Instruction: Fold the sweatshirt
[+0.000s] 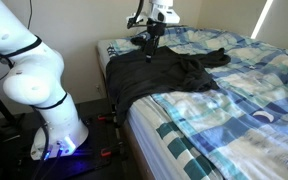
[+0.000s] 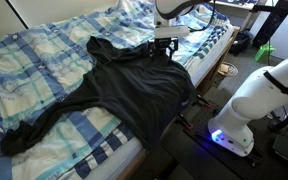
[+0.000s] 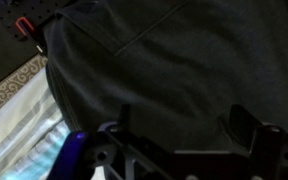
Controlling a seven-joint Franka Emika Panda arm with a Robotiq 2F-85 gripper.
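The black sweatshirt (image 1: pixel 164 72) lies spread flat on the bed, one long sleeve trailing toward the bed's corner in an exterior view (image 2: pixel 44 125). It fills most of the wrist view (image 3: pixel 174 60). My gripper (image 1: pixel 149 38) hangs just above the garment's edge near the bed's side, as both exterior views show (image 2: pixel 164 48). In the wrist view the two fingers (image 3: pixel 184 125) stand wide apart over the dark fabric, with nothing between them.
A blue-and-white patchwork bedspread (image 1: pixel 234 100) covers the bed (image 2: pixel 24 60). My white arm base (image 1: pixel 44 95) stands on a black platform beside the bed (image 2: pixel 246 105). A patterned floor strip (image 3: pixel 9 95) shows beside the bed's edge.
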